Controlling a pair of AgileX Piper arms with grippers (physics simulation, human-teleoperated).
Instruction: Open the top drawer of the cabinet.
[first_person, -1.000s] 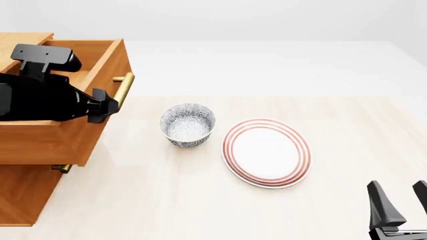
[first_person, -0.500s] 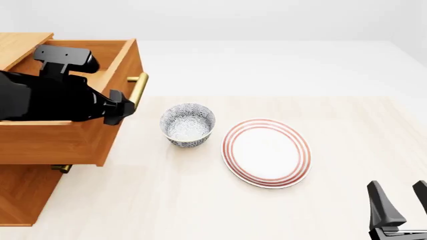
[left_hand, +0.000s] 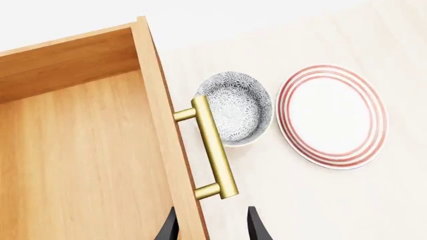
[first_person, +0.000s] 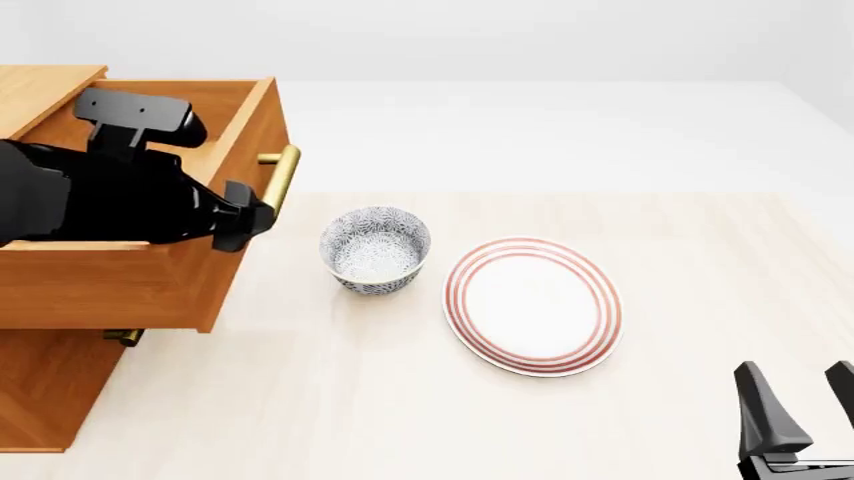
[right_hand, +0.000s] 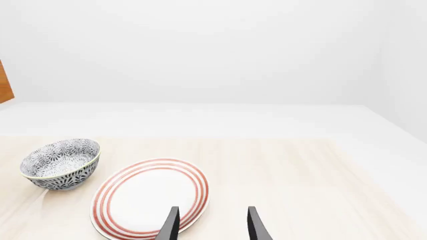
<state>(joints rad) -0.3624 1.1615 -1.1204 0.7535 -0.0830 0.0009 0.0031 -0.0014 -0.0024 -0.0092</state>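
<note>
The cabinet (first_person: 40, 385) stands at the table's left edge. Its top drawer (first_person: 127, 285) is pulled well out and its inside (left_hand: 80, 150) is empty. The drawer's brass bar handle (first_person: 282, 175) faces the bowl and also shows in the left wrist view (left_hand: 213, 147). My left gripper (first_person: 251, 212) is open above the drawer front. In the left wrist view (left_hand: 210, 224) its fingers straddle the drawer front just short of the handle's near end, touching nothing. My right gripper (first_person: 801, 390) is open and empty at the near right, also seen in the right wrist view (right_hand: 212, 222).
A blue-patterned bowl (first_person: 375, 250) sits just right of the drawer handle. A white plate with red rings (first_person: 534, 305) lies to the bowl's right. A lower drawer's brass handle (first_person: 123, 338) peeks out under the open drawer.
The top drawer has slid further out to the right with my left gripper at its handle. In the last half second it barely moved and the left arm rose a little. The right arm stayed still.
</note>
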